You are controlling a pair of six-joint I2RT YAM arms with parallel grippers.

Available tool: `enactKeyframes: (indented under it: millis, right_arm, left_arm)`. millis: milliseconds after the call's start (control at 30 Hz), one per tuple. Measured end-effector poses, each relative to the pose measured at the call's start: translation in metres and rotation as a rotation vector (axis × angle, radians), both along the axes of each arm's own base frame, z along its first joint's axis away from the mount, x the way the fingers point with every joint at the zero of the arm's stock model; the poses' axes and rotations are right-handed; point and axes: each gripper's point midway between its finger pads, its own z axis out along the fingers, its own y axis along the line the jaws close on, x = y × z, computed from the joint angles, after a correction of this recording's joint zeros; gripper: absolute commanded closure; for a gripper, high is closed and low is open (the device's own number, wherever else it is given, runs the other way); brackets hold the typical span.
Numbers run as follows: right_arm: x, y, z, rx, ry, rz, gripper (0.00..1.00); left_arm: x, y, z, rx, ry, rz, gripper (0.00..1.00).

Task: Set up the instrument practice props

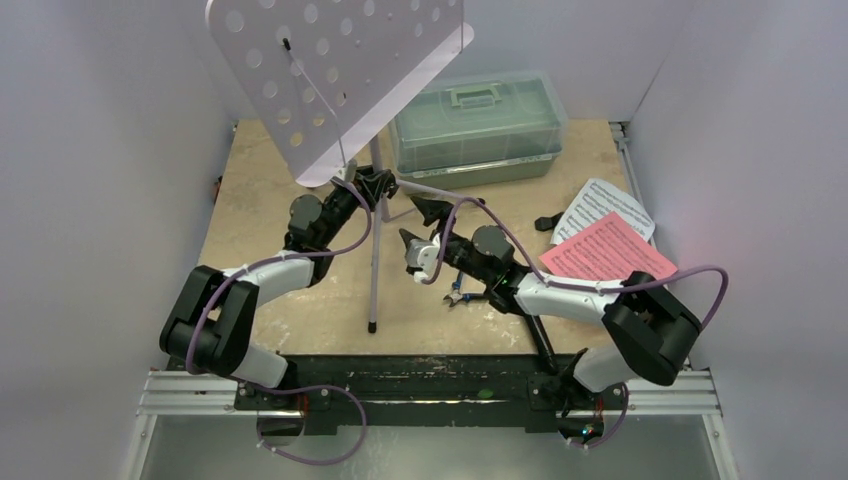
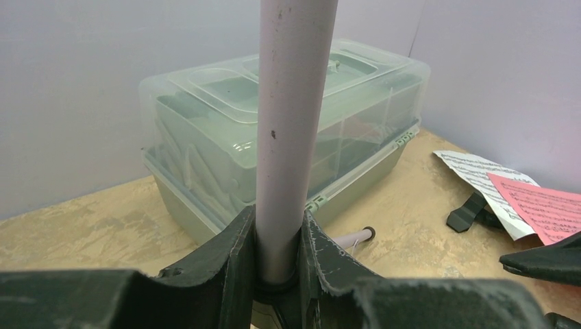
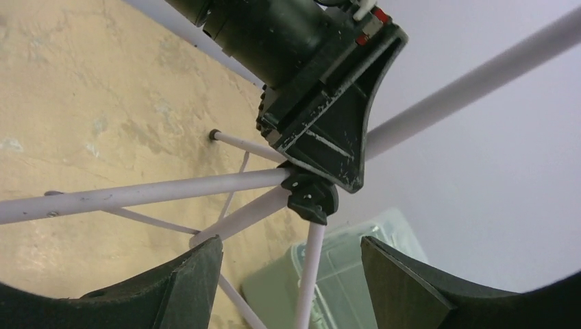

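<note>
The pale lilac music stand stands on its tripod legs (image 1: 374,290), its perforated plate (image 1: 330,70) tilted at the top. My left gripper (image 1: 375,186) is shut on the stand's pole (image 2: 291,123) just above the black leg hub (image 3: 312,195). My right gripper (image 1: 420,226) is open and empty beside the hub, with one leg between its fingers (image 3: 185,281) in the right wrist view. The pink sheet (image 1: 605,255) lies on the white sheet (image 1: 605,205) at the right. A small black piece (image 1: 548,223) pokes out from under the white sheet. A black rod (image 1: 543,345) lies under my right forearm.
The translucent green toolbox (image 1: 478,125) stands shut at the back, just behind the stand. The blue-handled pliers (image 1: 456,294) lie under my right arm. White walls close in the left, back and right sides of the table.
</note>
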Motion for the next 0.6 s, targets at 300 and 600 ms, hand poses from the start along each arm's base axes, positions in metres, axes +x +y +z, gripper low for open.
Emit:
enactKeyframes:
  millis: [300,600]
  right_arm:
    - [0.028,0.036,0.017,-0.158,-0.154,0.019,0.43]
    - [0.051,0.054,-0.025,-0.271,-0.137,0.018,0.49]
  left_arm:
    - [0.003,0.000,-0.001,0.000,0.005,-0.005,1.00]
    - [0.005,0.000,-0.001,0.002,0.010,-0.011,1.00]
